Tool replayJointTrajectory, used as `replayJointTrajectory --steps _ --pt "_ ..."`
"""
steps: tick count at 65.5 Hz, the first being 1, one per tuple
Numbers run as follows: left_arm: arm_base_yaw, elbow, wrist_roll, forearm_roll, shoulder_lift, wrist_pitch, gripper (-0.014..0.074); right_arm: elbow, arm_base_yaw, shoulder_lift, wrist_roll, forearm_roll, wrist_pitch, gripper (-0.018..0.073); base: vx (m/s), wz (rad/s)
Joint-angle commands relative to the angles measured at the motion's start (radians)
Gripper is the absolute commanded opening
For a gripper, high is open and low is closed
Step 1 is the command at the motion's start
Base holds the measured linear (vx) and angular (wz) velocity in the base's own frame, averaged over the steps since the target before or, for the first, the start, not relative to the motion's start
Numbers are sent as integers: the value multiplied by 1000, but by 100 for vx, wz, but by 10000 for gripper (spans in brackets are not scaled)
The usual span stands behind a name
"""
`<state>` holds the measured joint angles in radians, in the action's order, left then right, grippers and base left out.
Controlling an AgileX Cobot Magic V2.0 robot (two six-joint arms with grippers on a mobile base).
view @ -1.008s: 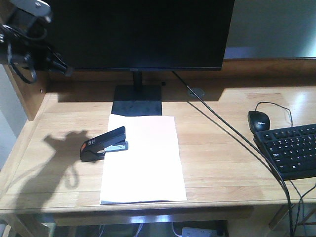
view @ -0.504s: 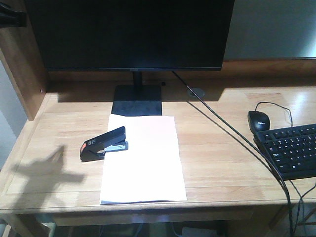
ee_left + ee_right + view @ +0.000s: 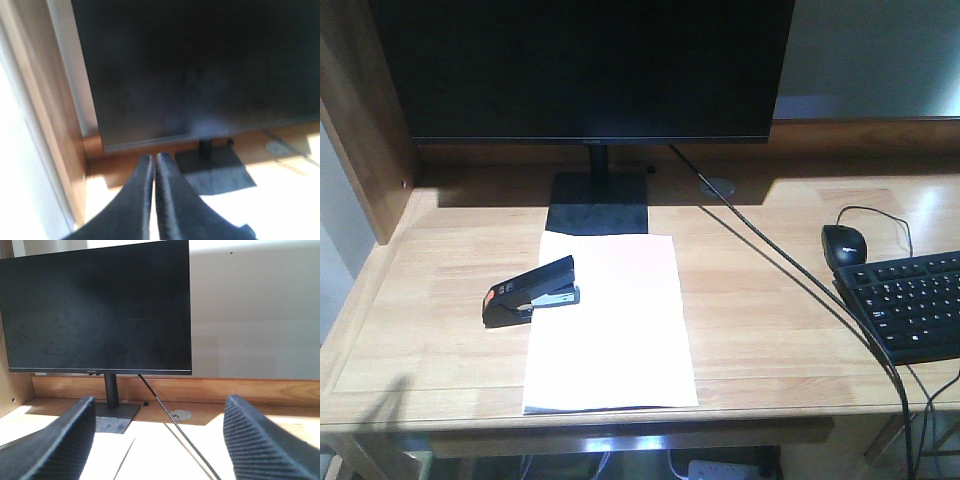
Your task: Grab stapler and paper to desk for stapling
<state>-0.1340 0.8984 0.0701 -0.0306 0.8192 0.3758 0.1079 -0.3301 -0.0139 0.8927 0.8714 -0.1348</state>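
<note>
You see the paper [image 3: 610, 322] lying flat on the desk [image 3: 770, 330], just in front of the monitor [image 3: 585, 70] stand. The stapler [image 3: 532, 292] rests on the paper's left edge, its black rear end hanging off over bare wood. On your right sit a black mouse [image 3: 844, 245] and a keyboard [image 3: 912, 302]. Your left gripper [image 3: 153, 162] has its jaws pressed together, pointing at the monitor's lower left corner. Your right gripper [image 3: 160, 415] has its jaws spread wide, facing the monitor and holding nothing.
</note>
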Motion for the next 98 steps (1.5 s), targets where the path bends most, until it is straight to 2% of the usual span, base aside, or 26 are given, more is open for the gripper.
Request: replayJointTrajectory --steps 1,11,21,36,98 --pt "-5 -89 -7 -1 -99 -122 -7 26 0 -11 -2 13 43 497 0 0" --pt "-5 -308 -10 -2 -296 -180 -7 26 0 -11 -2 13 43 497 0 0" --pt "-5 -481 -10 -3 -519 -177 -7 26 0 -11 -2 13 43 497 0 0" --pt "-5 -609 -10 -5 -740 -177 -7 26 0 -11 -2 13 41 497 0 0" --pt "-5 -629 -10 -3 -766 -174 -7 26 0 -11 -2 13 42 497 0 0"
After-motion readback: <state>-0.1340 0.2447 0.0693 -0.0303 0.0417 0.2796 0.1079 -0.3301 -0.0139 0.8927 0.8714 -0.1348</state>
